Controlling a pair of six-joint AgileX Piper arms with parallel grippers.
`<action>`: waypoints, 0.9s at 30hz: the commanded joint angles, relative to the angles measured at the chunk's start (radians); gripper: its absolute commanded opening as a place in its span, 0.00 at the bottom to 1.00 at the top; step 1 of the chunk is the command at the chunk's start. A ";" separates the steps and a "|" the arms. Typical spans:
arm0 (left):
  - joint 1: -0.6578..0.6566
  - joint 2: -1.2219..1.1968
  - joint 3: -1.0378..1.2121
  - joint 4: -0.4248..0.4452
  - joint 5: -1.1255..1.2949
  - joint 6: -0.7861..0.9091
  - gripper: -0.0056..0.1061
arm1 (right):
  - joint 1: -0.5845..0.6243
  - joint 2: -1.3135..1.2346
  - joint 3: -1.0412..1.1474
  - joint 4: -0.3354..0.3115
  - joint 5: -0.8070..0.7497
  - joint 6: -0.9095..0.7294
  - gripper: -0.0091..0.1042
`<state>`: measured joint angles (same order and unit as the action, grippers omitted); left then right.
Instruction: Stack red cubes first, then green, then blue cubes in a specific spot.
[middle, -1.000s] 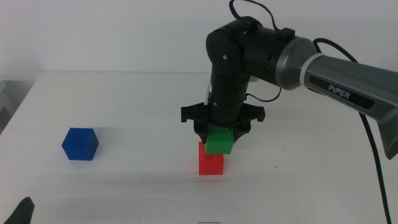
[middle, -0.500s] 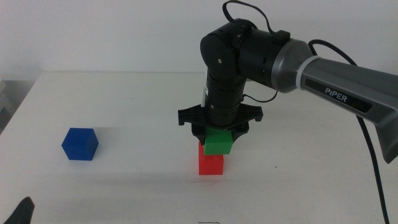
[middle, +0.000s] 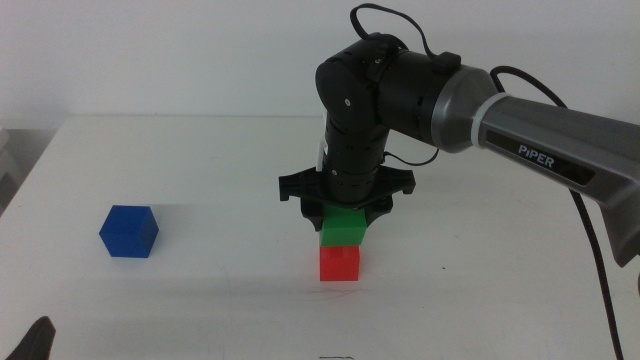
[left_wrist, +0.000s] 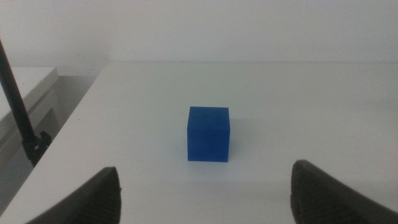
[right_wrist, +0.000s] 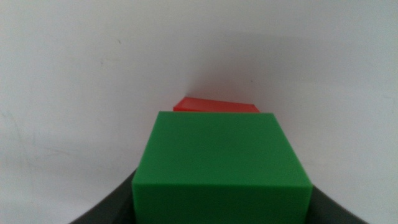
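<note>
Middle view: right tool (middle: 345, 212) clamped on green cube (middle: 344, 228), now shifted slightly left versus a second ago; green sits over red cube (middle: 339, 263), nearly squared, contact unclear; red on white worktop (middle: 200, 300), unmoved; blue cube (middle: 129, 231) far left, unmoved; left tool (left_wrist: 205, 193) low near bottom edge, spread wide, facing blue.

Bright, even light washes the white table (middle: 200, 300) with only faint soft shadows, while the right wrist close-up of the green cube (right_wrist: 222, 165) looks soft and blurred.
</note>
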<state>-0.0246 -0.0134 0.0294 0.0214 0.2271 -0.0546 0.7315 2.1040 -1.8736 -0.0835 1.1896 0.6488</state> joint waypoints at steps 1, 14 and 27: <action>-0.002 -0.020 -0.003 -0.001 -0.078 -0.007 0.89 | 0.004 -0.053 -0.034 -0.022 -0.025 0.010 0.07; -0.002 -0.020 -0.003 -0.001 -0.078 -0.007 0.89 | 0.004 -0.012 -0.034 -0.020 0.004 0.029 0.07; -0.002 -0.020 -0.003 -0.001 -0.078 -0.007 0.89 | 0.002 -0.012 -0.034 -0.057 0.000 0.055 0.75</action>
<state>-0.0246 -0.0134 0.0294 0.0214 0.2271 -0.0546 0.7326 2.1568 -1.8801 -0.1103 1.1912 0.6985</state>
